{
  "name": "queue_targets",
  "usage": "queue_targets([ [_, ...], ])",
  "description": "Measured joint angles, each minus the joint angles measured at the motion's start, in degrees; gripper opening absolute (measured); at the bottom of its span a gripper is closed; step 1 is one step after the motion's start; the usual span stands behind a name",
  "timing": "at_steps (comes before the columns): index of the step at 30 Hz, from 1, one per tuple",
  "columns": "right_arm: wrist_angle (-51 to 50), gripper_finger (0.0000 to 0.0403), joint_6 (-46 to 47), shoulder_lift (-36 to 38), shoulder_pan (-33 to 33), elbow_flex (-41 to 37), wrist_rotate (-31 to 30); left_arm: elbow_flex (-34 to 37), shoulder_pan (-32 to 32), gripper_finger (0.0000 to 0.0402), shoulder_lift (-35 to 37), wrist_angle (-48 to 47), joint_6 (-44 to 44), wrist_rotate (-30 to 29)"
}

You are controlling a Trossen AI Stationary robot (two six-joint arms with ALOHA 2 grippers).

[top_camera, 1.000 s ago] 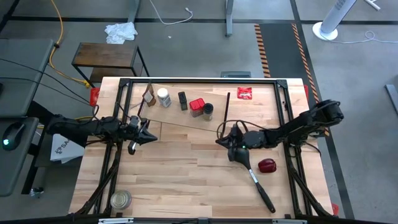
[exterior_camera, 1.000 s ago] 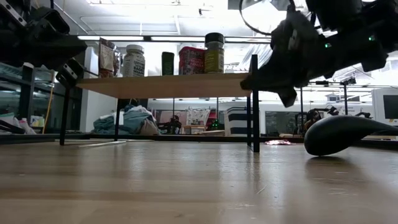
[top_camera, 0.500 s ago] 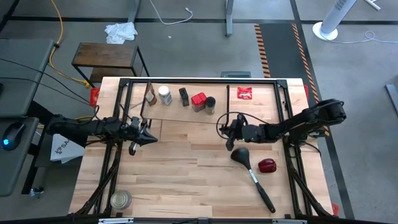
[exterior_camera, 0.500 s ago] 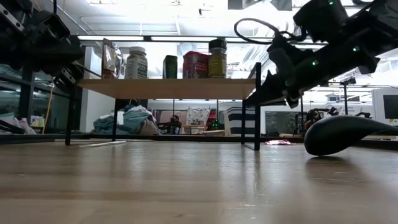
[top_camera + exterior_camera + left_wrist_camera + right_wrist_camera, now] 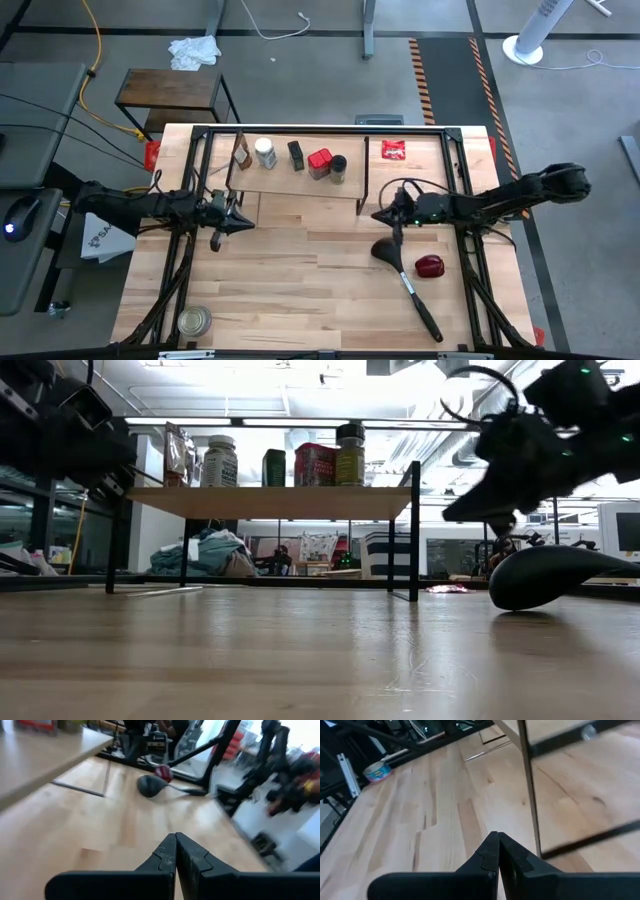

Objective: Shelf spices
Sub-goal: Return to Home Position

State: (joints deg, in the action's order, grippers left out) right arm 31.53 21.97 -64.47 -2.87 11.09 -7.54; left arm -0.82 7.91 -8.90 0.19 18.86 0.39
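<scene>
The shelf (image 5: 290, 186) stands on thin black legs at the table's far middle, and its plywood top (image 5: 270, 500) carries all five spices. From left to right they are the brown bottle (image 5: 242, 155), white-capped jar (image 5: 265, 153), black box (image 5: 295, 156), red tin (image 5: 319, 163) and dark-lidded jar (image 5: 338, 168). My left gripper (image 5: 243, 222) is shut just near-side of the shelf's left end. My right gripper (image 5: 378, 214) is shut just right of the shelf's near right leg (image 5: 527, 780), apart from it.
A black ladle (image 5: 400, 270) and a red round object (image 5: 429, 266) lie on the table's right half, near my right arm. A flat red packet (image 5: 393, 149) sits at the far right. A short metal can with a blue label (image 5: 194, 321) stands at the near left corner.
The shelf, which stood skewed with its right end nearer, has swung square and slid toward the far edge, spices still upright on it. My right gripper, first against the shelf's near right corner, has drawn back toward the table's right edge, staying shut.
</scene>
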Motion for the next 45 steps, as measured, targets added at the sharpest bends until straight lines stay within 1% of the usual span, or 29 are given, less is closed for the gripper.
queue_targets([
  [3,0.99,0.0000,0.07,3.28,0.22,-4.04,-0.98,0.04,-0.19,0.0000,-1.05,0.21,-4.82,-2.58],
  [7,7.44,0.0000,0.06,5.71,1.66,-9.75,-0.95,0.04,-0.53,0.0000,-1.32,0.41,-5.51,-2.90],
  [8,7.55,0.0000,-0.01,5.92,2.02,-10.62,-0.97,0.05,-0.53,0.0000,-1.32,0.41,-5.82,-2.92],
  [10,5.25,0.0000,-1.97,6.57,2.61,-10.58,-0.91,0.06,-0.52,0.0000,-1.36,0.47,-6.94,-3.45],
  [13,4.42,0.0000,-5.62,6.46,3.33,-10.58,-0.75,0.06,-0.53,0.0000,-1.66,0.91,-8.47,-5.93],
  [15,1.69,0.0000,-4.09,6.48,3.70,-10.58,-1.63,0.06,-0.53,0.0000,-1.91,1.09,-7.35,-7.00],
  [18,-2.51,0.0000,-1.85,6.43,3.74,-10.58,-3.38,0.06,-0.55,0.0001,-2.11,1.09,-5.99,-7.02],
  [28,-10.30,0.0000,-1.37,6.93,3.72,-10.58,-3.36,0.06,-0.53,0.0001,-2.13,1.07,-6.00,-7.00],
  [31,-14.62,0.0000,-1.43,11.79,3.72,-10.58,-3.38,0.08,-0.53,0.0001,-1.97,1.07,-5.99,-7.00],
  [37,-25.67,0.0000,-1.42,27.00,3.72,-10.58,-3.38,0.08,-0.53,0.0001,3.57,1.04,-6.00,-6.82],
  [42,-29.01,0.0000,-1.44,38.69,3.72,-10.58,-3.39,0.08,-0.55,0.0001,8.51,1.02,-5.99,-6.78],
  [45,-28.95,0.0000,-1.44,44.59,3.72,-10.58,-3.38,0.13,-0.55,0.0001,8.65,0.97,-6.00,-6.59],
])
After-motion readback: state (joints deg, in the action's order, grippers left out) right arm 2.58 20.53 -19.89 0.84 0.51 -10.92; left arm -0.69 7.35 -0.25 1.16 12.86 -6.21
